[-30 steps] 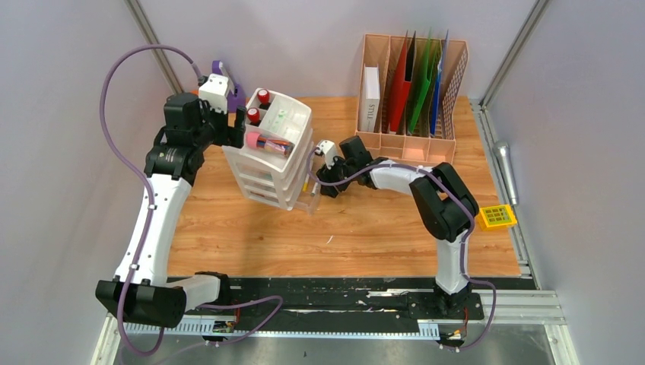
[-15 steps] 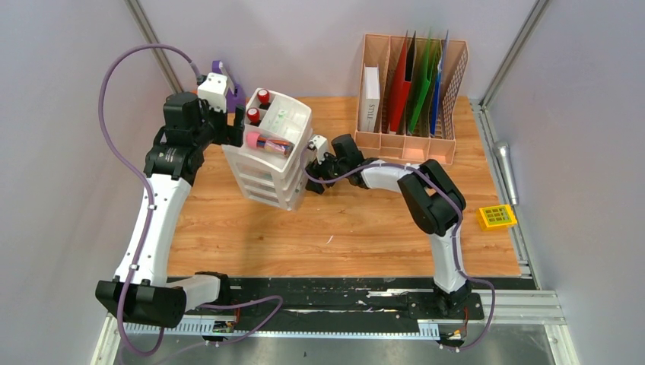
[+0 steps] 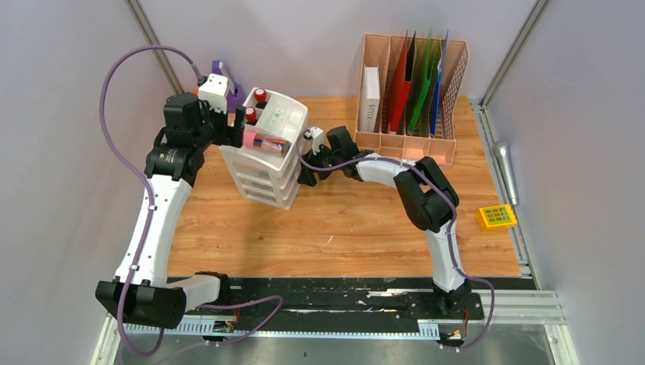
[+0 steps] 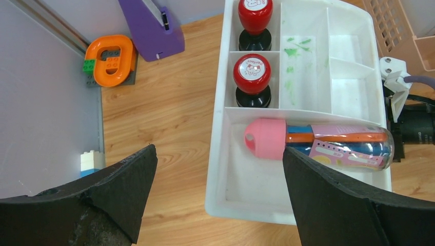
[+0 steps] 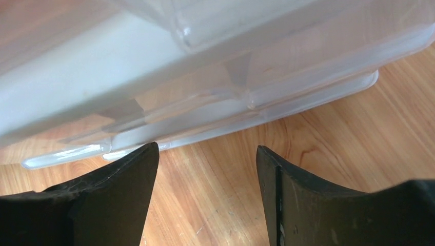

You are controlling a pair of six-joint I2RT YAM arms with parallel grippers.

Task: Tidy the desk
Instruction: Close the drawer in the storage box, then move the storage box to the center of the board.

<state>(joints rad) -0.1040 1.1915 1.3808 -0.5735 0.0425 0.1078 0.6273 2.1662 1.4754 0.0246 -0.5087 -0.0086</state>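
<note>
A white drawer unit [image 3: 266,163] stands at the back left of the wood-grain desk [image 3: 357,228]. Its top tray [image 4: 354,66] holds two red-capped stamps [image 4: 252,72] and a clear pink-capped tube of pens [image 4: 318,146]. My left gripper [image 4: 218,151] hovers open over the tray's near left corner, one finger above the desk and the other above the tube. My right gripper [image 5: 206,148] is open and empty, low on the desk. Its fingertips are right at the translucent bottom drawer [image 5: 231,102] on the unit's right side [image 3: 306,173].
A pink file rack [image 3: 411,91] with a book and coloured folders stands at the back right. A yellow block [image 3: 496,217] lies at the right edge and a silver cylinder [image 3: 506,171] on the rail. A purple dispenser [image 4: 151,28] and an orange piece [image 4: 110,59] sit behind the unit.
My right gripper has moved left against the unit and its jaws have widened. The bottom drawer that stuck out is now pushed in, and the unit has shifted slightly back-left. The left arm held still.
</note>
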